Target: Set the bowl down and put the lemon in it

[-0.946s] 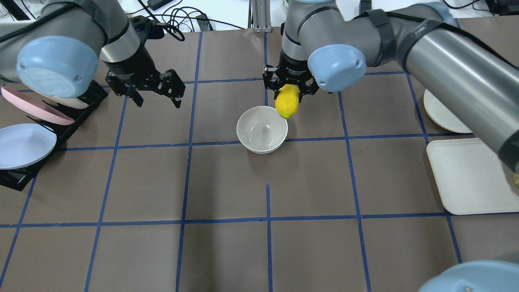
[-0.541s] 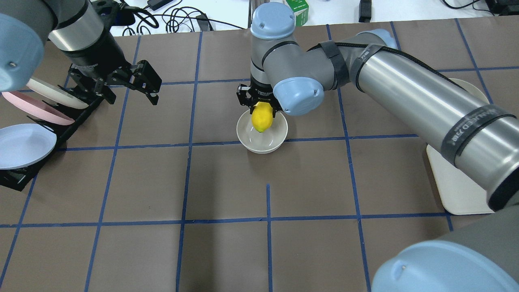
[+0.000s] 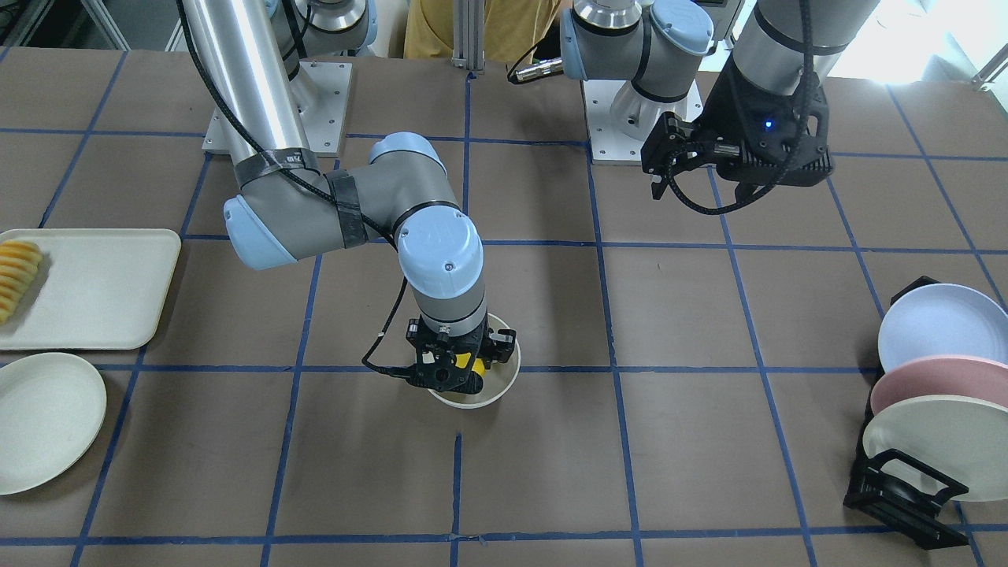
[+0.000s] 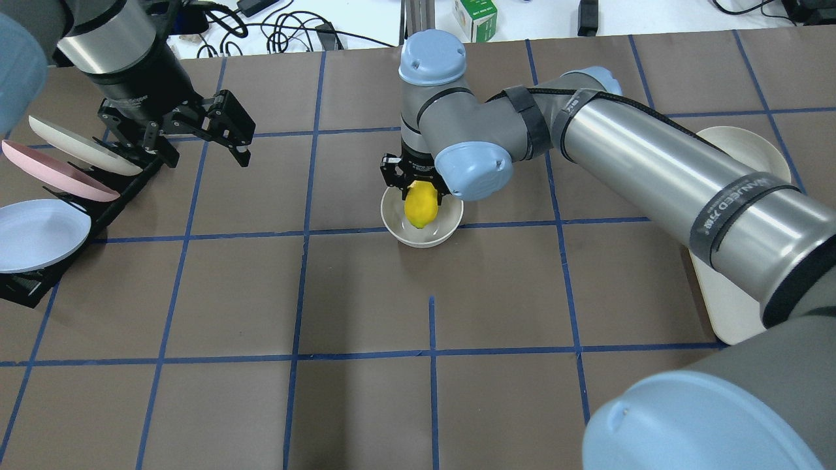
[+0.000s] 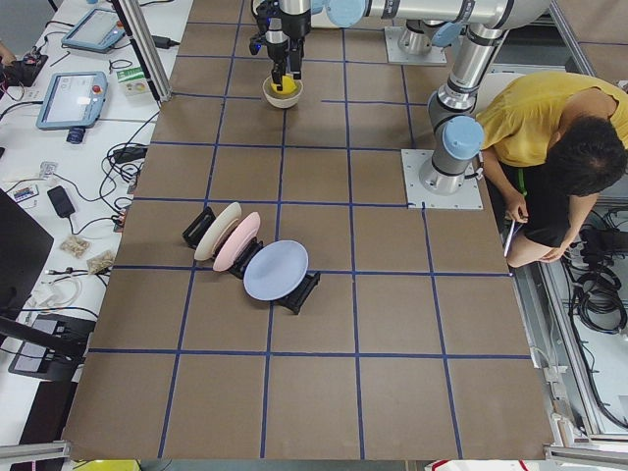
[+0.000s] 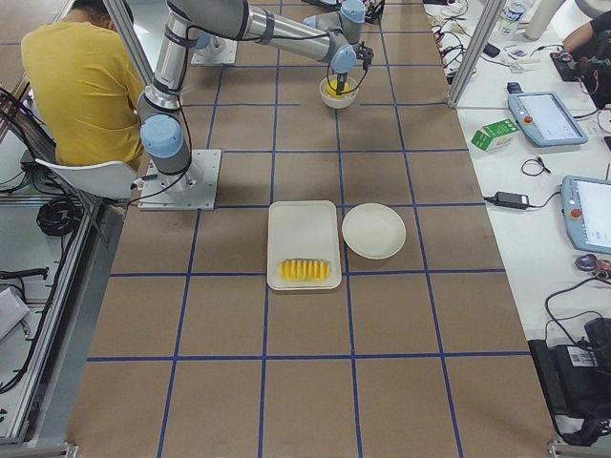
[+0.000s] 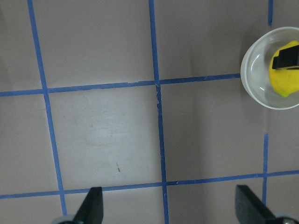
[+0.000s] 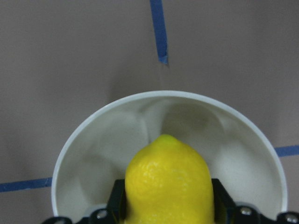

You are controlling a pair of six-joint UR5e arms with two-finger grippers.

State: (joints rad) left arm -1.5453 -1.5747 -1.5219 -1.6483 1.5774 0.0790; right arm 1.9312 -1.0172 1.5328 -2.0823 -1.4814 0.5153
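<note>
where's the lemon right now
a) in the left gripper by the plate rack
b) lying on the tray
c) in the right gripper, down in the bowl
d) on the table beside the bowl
c: the right gripper is shut on the lemon, whose lower tip hangs inside the rim of the bowl.

right end effector [image 4: 418, 183] lowered lemon [image 4: 420, 203] into bowl [image 4: 422, 236].

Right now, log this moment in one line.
right gripper: shut on lemon | lemon: tip inside bowl, not yet released | left gripper: open, empty
</note>
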